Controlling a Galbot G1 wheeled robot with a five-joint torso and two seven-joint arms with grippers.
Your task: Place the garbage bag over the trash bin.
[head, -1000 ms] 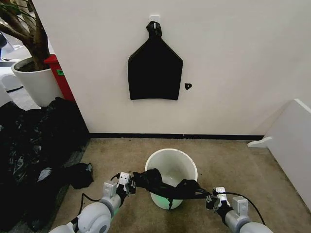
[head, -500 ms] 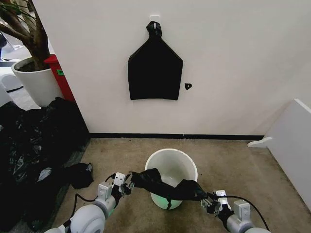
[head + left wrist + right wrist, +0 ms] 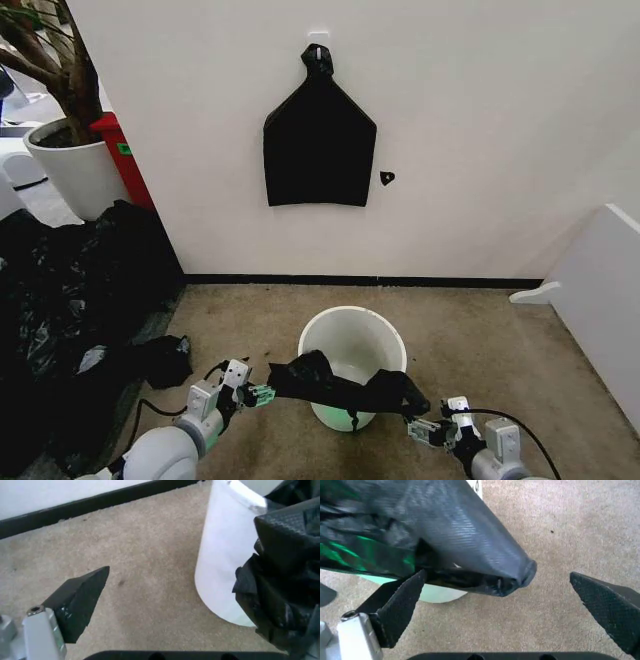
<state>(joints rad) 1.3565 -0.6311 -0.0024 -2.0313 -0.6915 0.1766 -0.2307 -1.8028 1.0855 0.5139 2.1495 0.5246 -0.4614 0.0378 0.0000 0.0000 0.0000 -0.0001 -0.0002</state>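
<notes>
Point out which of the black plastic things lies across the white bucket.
The garbage bag, stretched over the near rim of the trash bin. The shield-shaped bundle hangs on the wall, and the black sheeting heap lies on the floor at left.

My left arm reaches forward from the lower left of the head view, elbow low, forearm angled in toward the middle. My left gripper (image 3: 258, 394) sits at its tip, pointing right, with a cable looping behind the wrist. In the left wrist view one dark finger (image 3: 80, 600) stands clear, with nothing clamped against it; the jaws are spread.

My right arm comes in from the lower right, forearm angled up and left, a cable arcing over the wrist. My right gripper (image 3: 420, 430) points left. In the right wrist view its two fingers (image 3: 395, 605) stand wide apart, holding nothing.
</notes>
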